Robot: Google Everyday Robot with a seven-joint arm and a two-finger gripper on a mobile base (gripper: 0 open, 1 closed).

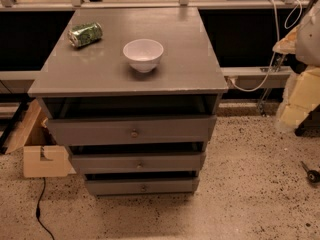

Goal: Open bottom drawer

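Observation:
The grey cabinet stands in the middle of the camera view with three drawers. The bottom drawer is the lowest and smallest-looking, with a flat grey front and a small round metal knob. A dark gap runs along its top edge. The middle drawer and top drawer sit above it, each with a dark gap over it. My gripper is in view. It is the pale blurred shape at the right edge.
A crushed green can and a white bowl sit on the cabinet top. A cardboard box leans at the cabinet's left, with a black cable on the speckled floor. A small dark object lies at right.

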